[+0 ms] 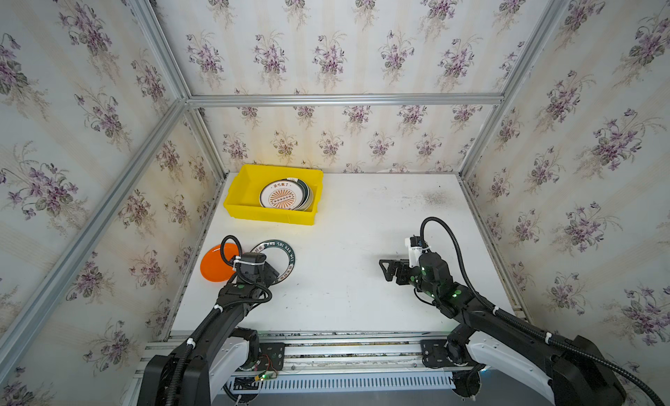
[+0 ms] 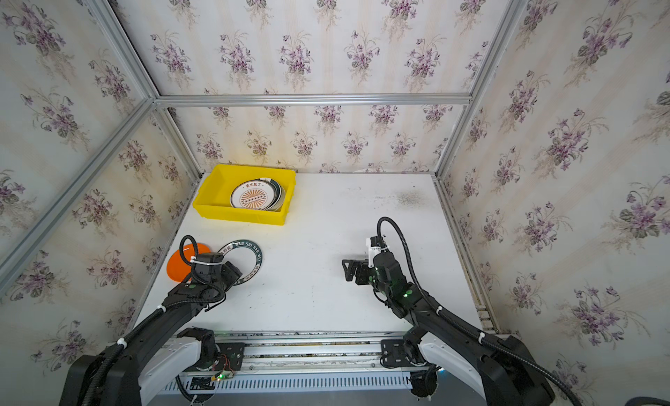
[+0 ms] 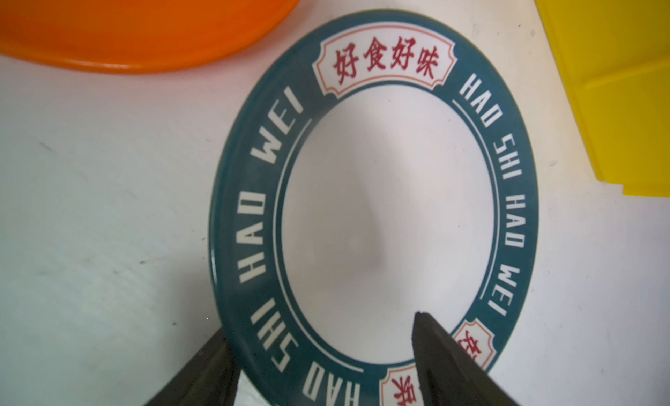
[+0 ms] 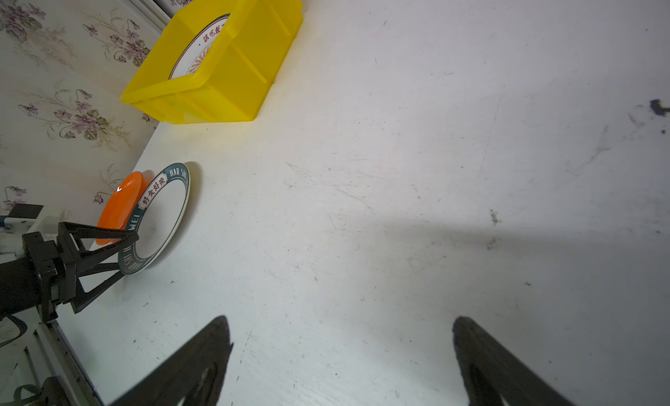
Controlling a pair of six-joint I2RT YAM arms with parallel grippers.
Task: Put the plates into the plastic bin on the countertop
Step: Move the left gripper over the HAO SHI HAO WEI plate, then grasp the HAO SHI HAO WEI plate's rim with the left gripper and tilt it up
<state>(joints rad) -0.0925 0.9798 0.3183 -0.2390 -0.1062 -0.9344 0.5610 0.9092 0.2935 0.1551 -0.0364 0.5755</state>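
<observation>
Green-rimmed and white in the middle, the lettered plate lies flat on the bench with its nearest edge between the left fingers, which stand spread and pinch nothing: one tip hangs over the white well just inside the rim, the other sits outside the rim, low by the bench. The step in hand looks like the pick of this plate. To do it well, the outer finger probably has to slip under the lip before the squeeze, since a flat plate offers little else to catch; a squeeze taken too high could skate off the glaze or shove the plate away. A deep bite on the rim should stop it drooping on the lift. Just past the fingers, on their outer side, the orange plate sits close beside the green one; whether the two touch I cannot tell, so a straight lift seems safer than a drag. Well ahead of the fingers the yellow bin holds a stack topped by a sunburst plate, crowded toward one end, so the bare end looks the easier landing. Far off to the side, the right fingers stand spread wide over bare bench, holding nothing.
</observation>
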